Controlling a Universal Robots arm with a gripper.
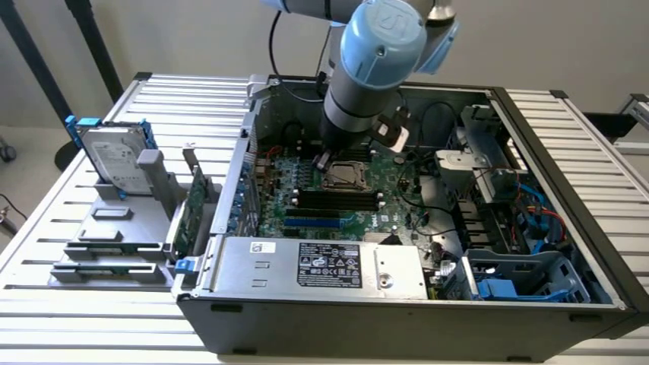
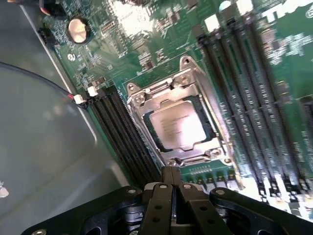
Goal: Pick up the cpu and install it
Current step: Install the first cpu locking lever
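Now cpu (image 2: 178,128) seated beneath closed hand (image 2: 171,172)

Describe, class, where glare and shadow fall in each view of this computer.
Wrist view: bright glare washes out the motherboard near its edge and the cpu lid reflects light; the gripper is dark. Exterior view: even light, with the arm shading the socket area.

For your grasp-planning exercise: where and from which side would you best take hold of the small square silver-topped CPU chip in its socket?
Judging cautiously: grip the small square silver-topped CPU chip by two opposite edges, coming straight down from above. It lies flat, ringed by the metal socket frame, so sideways approaches look blocked.
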